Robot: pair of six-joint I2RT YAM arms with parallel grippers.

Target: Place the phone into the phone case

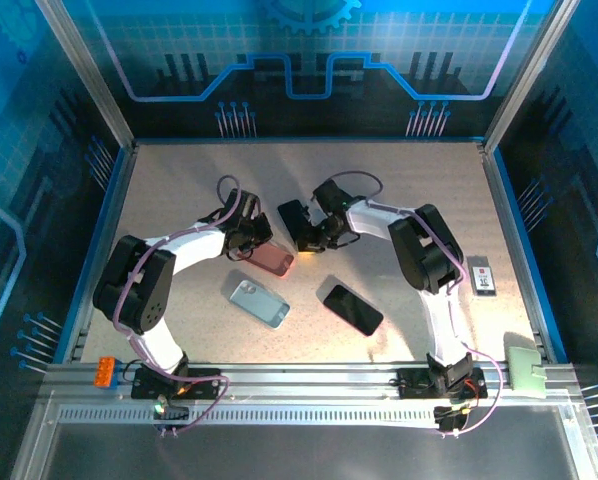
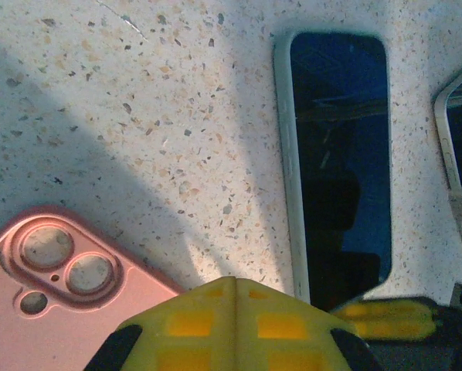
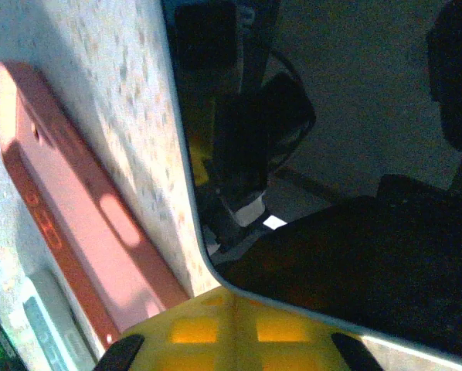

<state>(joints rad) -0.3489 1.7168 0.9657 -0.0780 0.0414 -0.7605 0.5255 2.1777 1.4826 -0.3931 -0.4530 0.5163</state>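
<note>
A pink phone case lies at mid-table; the left wrist view shows its camera cut-outs, the right wrist view its long side. Just right of it lies the phone, dark screen up, with a pale rim. My left gripper is shut and empty, its tips over bare table between case and phone. The right gripper is also shut and holds the phone's rounded corner. One of its yellow fingers appears in the left wrist view.
A pale blue phone-shaped item and a second black phone lie nearer the arm bases. A small grey device sits at the right wall, a pale green piece and an orange block on the front rail.
</note>
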